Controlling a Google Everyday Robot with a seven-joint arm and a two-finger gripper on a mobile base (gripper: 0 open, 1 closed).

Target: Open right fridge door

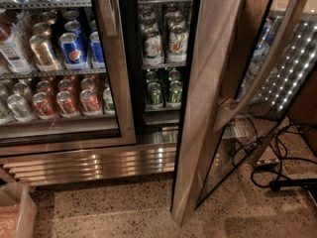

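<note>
Fig.: right fridge door stands swung wide, edge-on to cam, exposing green cans; I judge task approx. done. The gripper is out of frame, so I can't tell its grip state.

Speckled beige terrazzo floor, tangled black cables lying right of the open steel-framed glass right fridge door, translucent plastic bin far to its left (gripper out of view)

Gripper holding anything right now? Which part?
Cannot tell: the gripper is out of view. The right fridge door stands open, nothing visible on its handle.
</note>
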